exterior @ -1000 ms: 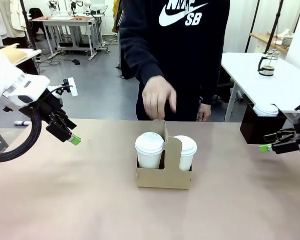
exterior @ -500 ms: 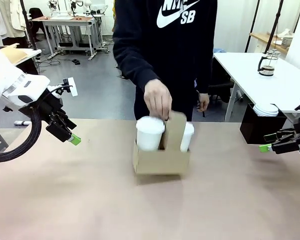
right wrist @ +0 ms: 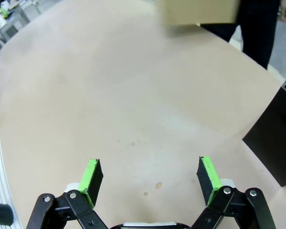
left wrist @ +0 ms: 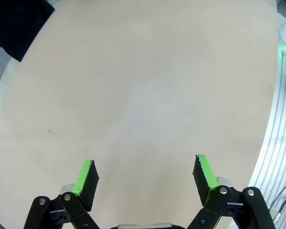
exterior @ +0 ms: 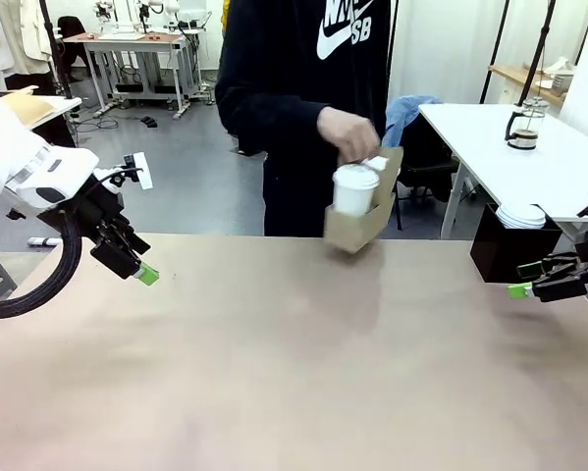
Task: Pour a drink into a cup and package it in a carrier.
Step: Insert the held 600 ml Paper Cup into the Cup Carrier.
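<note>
A person's hand (exterior: 345,132) holds the brown cardboard carrier (exterior: 364,216) by its handle, lifted and tilted above the table's far edge, with white lidded cups (exterior: 353,188) in it. The carrier's underside (right wrist: 200,10) shows blurred at the top of the right wrist view. My left gripper (exterior: 144,274) hovers open over the table's left side, its green pads (left wrist: 87,175) wide apart above bare tabletop. My right gripper (exterior: 518,290) hangs open at the right edge, pads (right wrist: 207,173) spread with nothing between them. A glass jug with dark drink (exterior: 522,125) stands on the white table behind.
A black box (exterior: 507,245) with a stack of white lids (exterior: 521,215) sits at the table's right side, its corner (right wrist: 276,138) near my right gripper. The tan tabletop (exterior: 294,373) stretches between both arms. A white side table (exterior: 529,162) stands beyond on the right.
The person gripped the carrier's handle, lifted it with the cups off the table's middle and carried it up and to the right, tilting it. Both arms stayed still.
</note>
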### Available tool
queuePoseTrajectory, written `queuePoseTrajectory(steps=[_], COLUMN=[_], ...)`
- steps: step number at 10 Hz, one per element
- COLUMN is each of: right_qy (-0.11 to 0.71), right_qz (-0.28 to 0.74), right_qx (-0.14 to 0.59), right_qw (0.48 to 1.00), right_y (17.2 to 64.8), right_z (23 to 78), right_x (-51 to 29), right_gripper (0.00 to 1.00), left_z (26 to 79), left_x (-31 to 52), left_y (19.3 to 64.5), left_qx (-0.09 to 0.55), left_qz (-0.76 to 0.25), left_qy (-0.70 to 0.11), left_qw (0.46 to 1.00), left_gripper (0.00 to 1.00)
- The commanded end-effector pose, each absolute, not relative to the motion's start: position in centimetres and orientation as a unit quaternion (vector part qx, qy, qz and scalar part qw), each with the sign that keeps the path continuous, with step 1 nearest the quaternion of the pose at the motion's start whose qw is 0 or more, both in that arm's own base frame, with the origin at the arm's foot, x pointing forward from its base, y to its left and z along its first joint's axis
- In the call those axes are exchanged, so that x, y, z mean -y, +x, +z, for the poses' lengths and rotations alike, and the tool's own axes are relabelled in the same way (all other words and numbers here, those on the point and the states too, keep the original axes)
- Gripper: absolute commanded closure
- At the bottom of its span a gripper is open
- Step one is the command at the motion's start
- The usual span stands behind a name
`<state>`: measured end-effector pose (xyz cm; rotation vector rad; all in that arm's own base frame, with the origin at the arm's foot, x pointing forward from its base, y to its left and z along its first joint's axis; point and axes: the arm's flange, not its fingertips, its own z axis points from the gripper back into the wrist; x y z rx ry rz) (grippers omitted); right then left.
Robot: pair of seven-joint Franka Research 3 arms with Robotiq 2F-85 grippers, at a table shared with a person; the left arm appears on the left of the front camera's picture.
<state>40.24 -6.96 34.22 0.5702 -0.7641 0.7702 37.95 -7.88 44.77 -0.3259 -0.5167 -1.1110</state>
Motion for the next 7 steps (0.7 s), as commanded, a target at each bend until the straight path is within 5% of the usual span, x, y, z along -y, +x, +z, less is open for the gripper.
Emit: queuePoseTrajectory(steps=[1, 7], right_qy=[0.267, 0.267], right_qz=[0.371, 0.371], right_qx=[0.364, 0.364], right_qw=[0.812, 0.812], right_y=[40.33, 40.33], right_z=[34.33, 34.33], right_x=[7.15, 7.15], right_gripper=[0.00, 0.00], left_z=[44.74, 44.74], left_x=[7.97, 7.97], left_y=[38.06, 38.06], left_qx=[0.249, 0.249], left_qz=[-0.516, -0.516], left_qy=[-0.161, -0.161], left_qw=[0.804, 0.804], left_gripper=[0.00, 0.00])
